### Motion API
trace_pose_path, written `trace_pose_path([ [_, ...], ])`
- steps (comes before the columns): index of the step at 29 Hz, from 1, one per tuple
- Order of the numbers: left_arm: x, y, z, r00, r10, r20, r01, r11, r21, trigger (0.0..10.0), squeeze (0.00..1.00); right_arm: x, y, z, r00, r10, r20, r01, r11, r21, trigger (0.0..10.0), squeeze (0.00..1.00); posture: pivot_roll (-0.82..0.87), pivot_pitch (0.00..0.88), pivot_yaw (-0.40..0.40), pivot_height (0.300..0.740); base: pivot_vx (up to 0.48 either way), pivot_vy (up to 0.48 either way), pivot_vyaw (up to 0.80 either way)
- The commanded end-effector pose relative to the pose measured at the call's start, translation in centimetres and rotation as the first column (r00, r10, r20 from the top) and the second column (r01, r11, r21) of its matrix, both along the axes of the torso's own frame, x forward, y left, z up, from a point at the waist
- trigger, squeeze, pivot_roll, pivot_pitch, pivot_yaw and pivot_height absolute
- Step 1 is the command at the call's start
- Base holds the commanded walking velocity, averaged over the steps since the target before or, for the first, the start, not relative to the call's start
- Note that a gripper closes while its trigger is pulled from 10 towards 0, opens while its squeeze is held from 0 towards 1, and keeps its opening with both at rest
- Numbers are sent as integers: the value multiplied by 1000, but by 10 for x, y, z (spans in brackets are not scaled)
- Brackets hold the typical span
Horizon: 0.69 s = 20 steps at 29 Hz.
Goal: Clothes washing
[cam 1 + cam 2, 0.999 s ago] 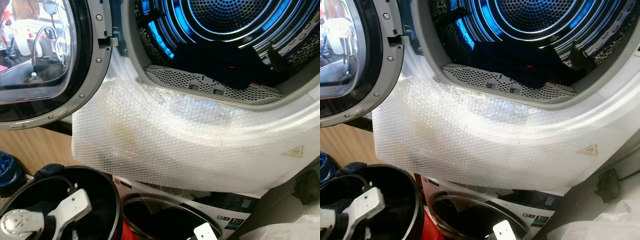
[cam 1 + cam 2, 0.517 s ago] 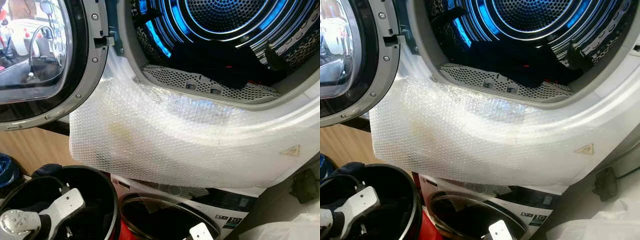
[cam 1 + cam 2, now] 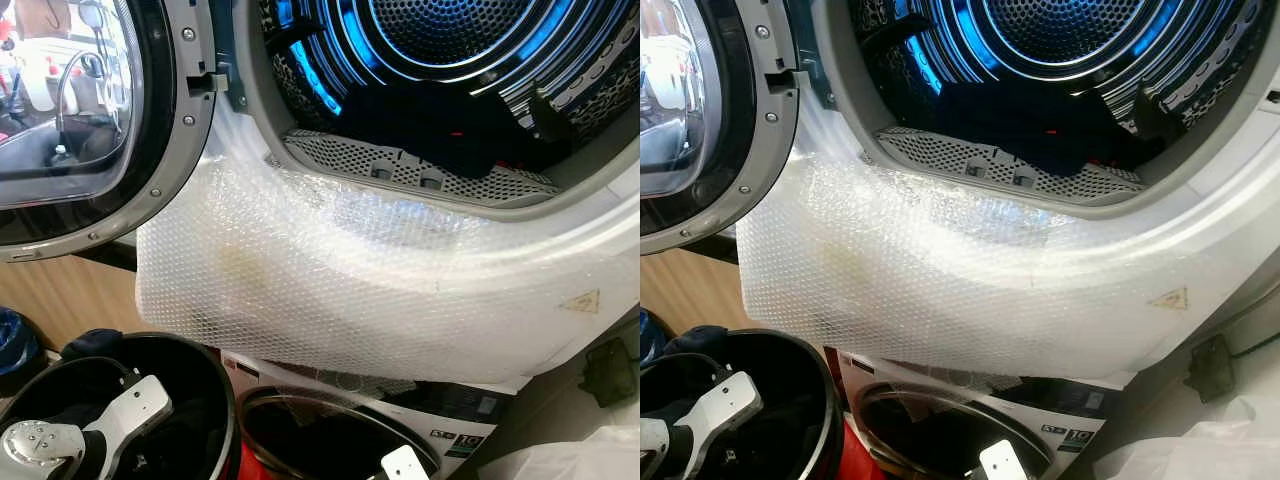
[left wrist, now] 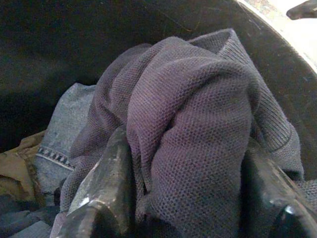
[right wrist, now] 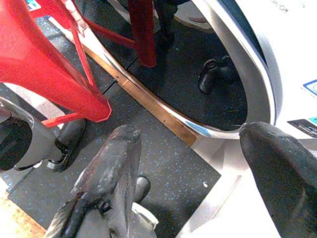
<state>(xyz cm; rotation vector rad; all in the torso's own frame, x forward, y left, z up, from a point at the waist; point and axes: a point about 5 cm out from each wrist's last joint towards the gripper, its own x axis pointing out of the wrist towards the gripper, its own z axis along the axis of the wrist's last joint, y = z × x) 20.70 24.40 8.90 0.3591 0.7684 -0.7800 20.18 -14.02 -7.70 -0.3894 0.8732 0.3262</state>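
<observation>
The upper machine's drum (image 3: 450, 40) stands open, lit blue, with dark clothes (image 3: 440, 130) lying at its bottom. Below left is a black bucket (image 3: 225, 400), and my left arm (image 3: 90, 435) reaches down into it. Inside the bucket, my left gripper (image 4: 190, 198) is shut on a purple-grey knit garment (image 4: 193, 114). Denim (image 4: 64, 129) and a tan cloth (image 4: 15, 168) lie beneath it. My right gripper (image 5: 193, 183) hangs open and empty low in front of the lower machine's round door (image 5: 233, 74).
Bubble wrap (image 3: 330, 280) drapes over the upper machine's front below the opening. Its round door (image 3: 90, 120) is swung open to the left. The lower machine's door (image 3: 330, 440) is beside the bucket. A red stool (image 5: 44, 59) stands on the dark floor.
The view has shifted slightly. My left arm has stayed about where it was in the bucket. The drum and its clothes are unchanged.
</observation>
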Motion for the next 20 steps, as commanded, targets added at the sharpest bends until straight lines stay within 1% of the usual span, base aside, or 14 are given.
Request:
trace_pose_path([
  [1,-6,-1,-5,999,-11,-48,11,1000,8,0,0,-2,0,-1,1000,-9,-13,9,1000,-3,10000,0,360,0,-63,740,0,0,0],
  [7,-7,-3,-5,998,-16,-53,16,1000,1,0,0,-3,1,-2,1000,-5,-19,5,1000,-3,10000,0,364,0,-62,740,0,0,0],
  [15,-7,-9,-3,999,-11,-38,10,999,-42,0,0,-4,1,-2,1000,14,-23,-14,1000,-10,10000,0,374,0,-70,740,0,0,0],
  [18,-5,-11,-2,1000,9,-22,-10,997,-70,0,0,-4,1,-3,1000,17,-25,-17,1000,-11,10000,0,378,0,-71,740,0,0,0],
  [19,-2,-12,0,999,41,-7,-41,994,-99,0,0,-5,1,-3,999,21,-26,-21,1000,-11,10000,0,380,0,-72,740,0,0,0],
  [20,-1,-12,1,999,50,-3,-51,993,-107,0,0,-5,1,-3,999,22,-27,-22,1000,-11,10000,0,380,0,-72,740,0,0,0],
])
